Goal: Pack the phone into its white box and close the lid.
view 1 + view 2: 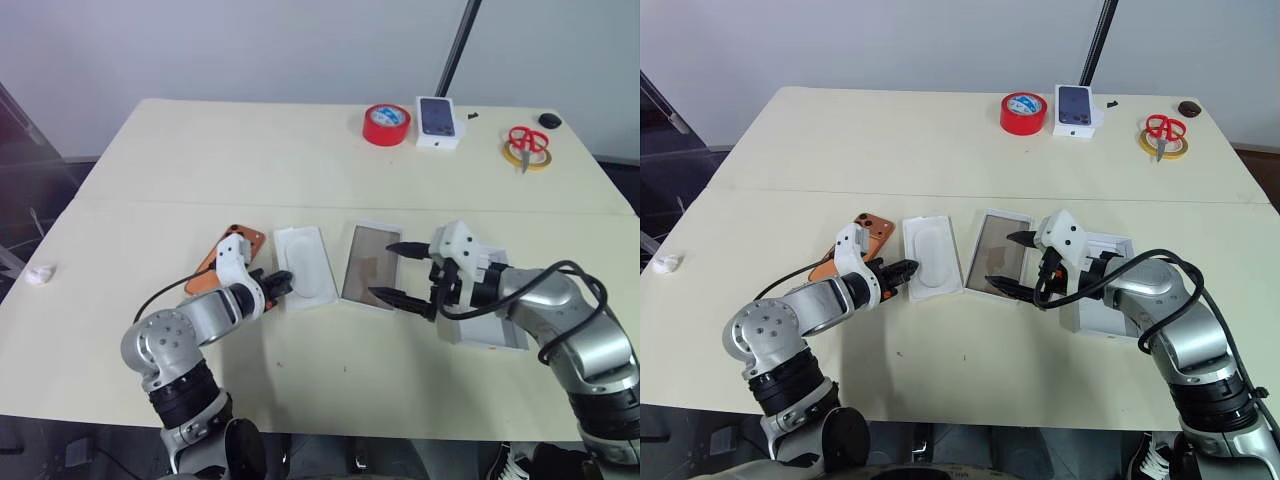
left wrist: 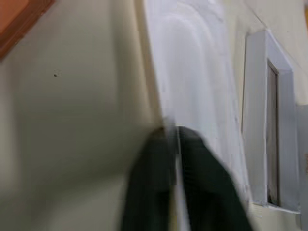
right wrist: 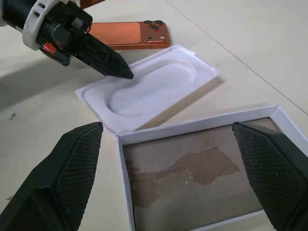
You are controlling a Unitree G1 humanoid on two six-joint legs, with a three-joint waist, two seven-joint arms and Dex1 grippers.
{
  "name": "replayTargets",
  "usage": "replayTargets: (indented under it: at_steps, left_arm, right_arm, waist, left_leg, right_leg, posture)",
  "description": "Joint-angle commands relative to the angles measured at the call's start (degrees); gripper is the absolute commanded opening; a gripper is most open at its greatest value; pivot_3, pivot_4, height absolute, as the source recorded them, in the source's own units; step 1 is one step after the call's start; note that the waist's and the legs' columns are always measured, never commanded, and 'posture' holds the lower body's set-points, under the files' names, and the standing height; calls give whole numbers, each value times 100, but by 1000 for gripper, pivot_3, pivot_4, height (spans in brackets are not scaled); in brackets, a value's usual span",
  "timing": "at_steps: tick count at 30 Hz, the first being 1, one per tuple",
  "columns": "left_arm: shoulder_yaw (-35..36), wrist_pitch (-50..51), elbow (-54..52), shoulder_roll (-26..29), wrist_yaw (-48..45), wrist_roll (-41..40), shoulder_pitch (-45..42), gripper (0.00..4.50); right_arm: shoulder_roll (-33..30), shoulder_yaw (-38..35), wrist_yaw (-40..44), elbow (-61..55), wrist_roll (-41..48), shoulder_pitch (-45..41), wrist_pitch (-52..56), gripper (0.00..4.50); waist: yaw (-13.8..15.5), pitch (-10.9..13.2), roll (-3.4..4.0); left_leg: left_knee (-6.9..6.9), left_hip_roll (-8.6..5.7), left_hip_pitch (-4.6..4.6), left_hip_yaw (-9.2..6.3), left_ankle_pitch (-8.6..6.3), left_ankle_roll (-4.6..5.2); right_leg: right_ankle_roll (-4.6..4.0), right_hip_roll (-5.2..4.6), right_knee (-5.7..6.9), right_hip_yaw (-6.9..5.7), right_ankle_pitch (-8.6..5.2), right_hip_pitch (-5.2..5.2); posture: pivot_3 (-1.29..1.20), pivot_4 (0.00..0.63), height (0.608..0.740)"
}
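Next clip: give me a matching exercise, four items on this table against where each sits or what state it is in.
Things:
1. flat orange smartphone
2. flat white insert with an oval recess
3. shallow white cardboard box with a brownish floor
4. red roll of tape

Places or states:
A. at the table's far edge, beside a small white box with a dark phone picture
B. lying open and empty
C. pinched at its edge by shut jaws
D. camera bump up, not held

Pairs: 1-D, 2-C, 3-B, 4-A
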Motion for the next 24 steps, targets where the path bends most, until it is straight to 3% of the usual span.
replayTargets:
  at_steps: [1,9,18,21,24]
  left_arm:
    - [145,49,-46,-23,3,83,-136,44]
    - [426,36,-125,327,-346,19,-406,44]
    - [198,49,-187,1105,-845,-118,-408,44]
    - [233,49,-182,1194,-894,-83,-419,0]
    - [262,49,-214,1219,-916,-66,-432,0]
  right_arm:
    - [-88,-95,5,-254,3,27,-37,4500]
    - [-446,509,366,-303,-463,101,-251,4500]
    - [-281,1551,403,181,-1300,-334,-276,4500]
    - [-244,1790,337,391,-1658,-406,-419,3323]
    - [-214,1907,370,421,-1871,-392,-625,1779]
  waist:
    - [0,0,0]
    - [-4,0,-1]
    - [-6,1,-1]
    - [5,2,-2]
    - [-3,2,-2]
  left_leg:
    - [0,0,0,0,0,0]
    - [-1,1,0,-2,1,-3]
    - [-2,2,1,-5,11,-19]
    - [-1,-1,0,-5,11,-20]
    - [-2,0,0,-5,11,-20]
  right_leg:
    - [0,0,0,0,0,0]
    - [0,2,0,-2,0,-1]
    - [0,1,2,-3,0,-2]
    - [0,-4,1,-3,0,-1]
    - [0,-4,1,-4,0,-1]
  posture:
    - [0,150,718]
    - [0,150,718]
    - [0,150,718]
    - [0,150,718]
    - [0,150,718]
